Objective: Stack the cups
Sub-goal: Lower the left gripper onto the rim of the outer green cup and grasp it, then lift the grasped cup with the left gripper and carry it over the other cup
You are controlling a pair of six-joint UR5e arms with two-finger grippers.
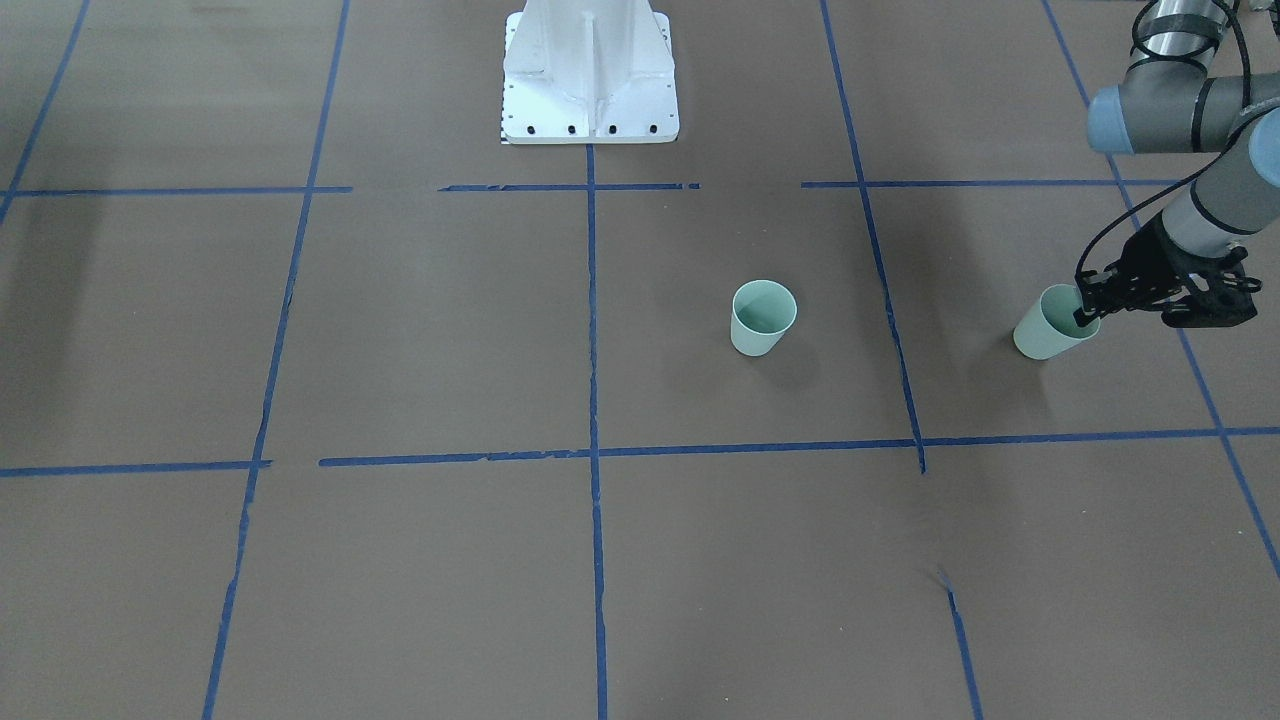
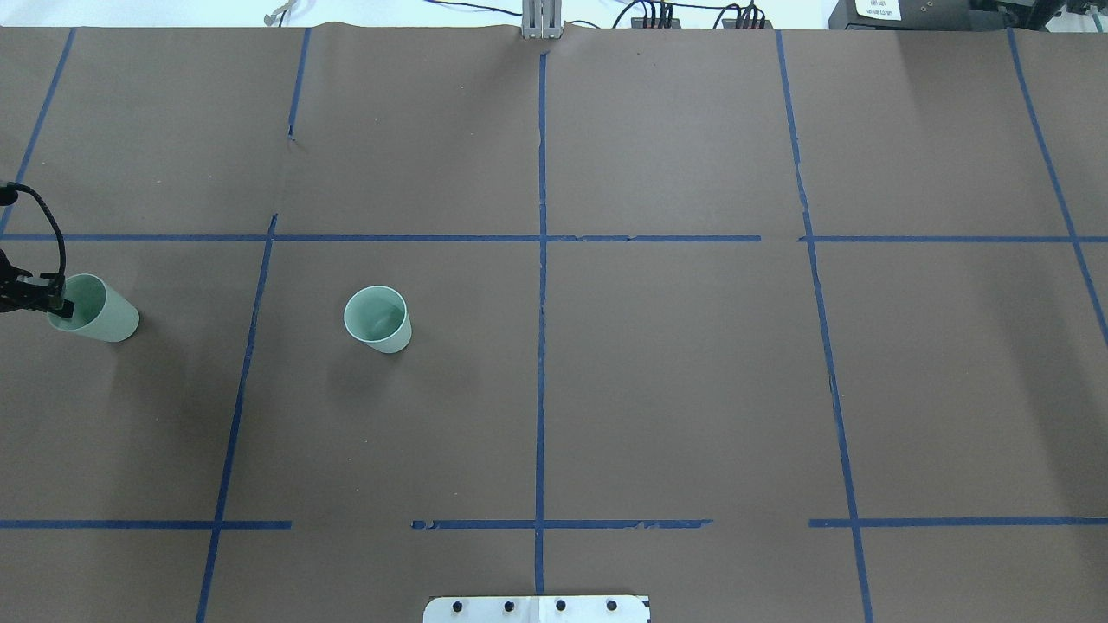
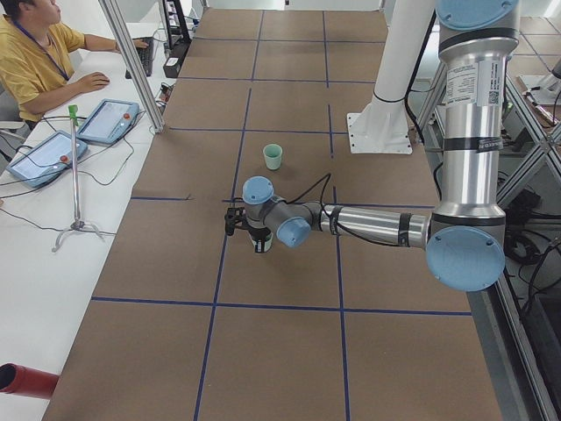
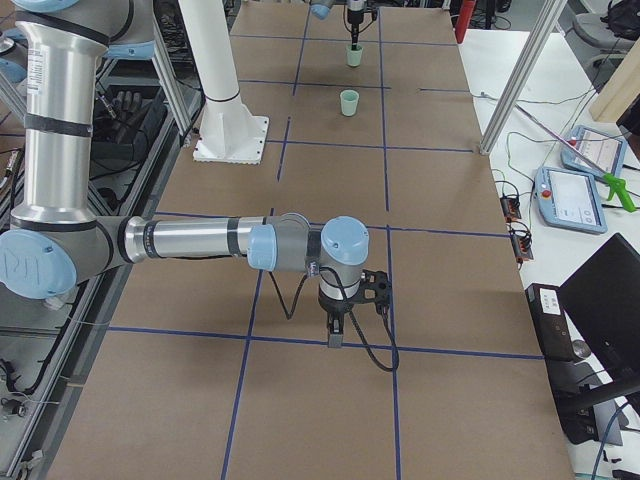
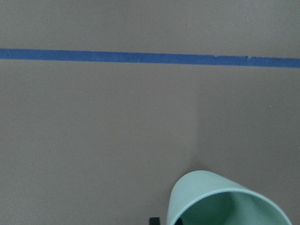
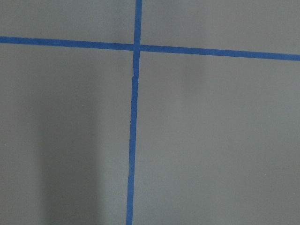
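Light's even and soft, from overhead; no glare on my table. Faint, blurry-edged shadow beside the free cup. Wrist cams dimmer, a bit soft; ext. cams sharp.

Blue tape lines, seated operator, pendants
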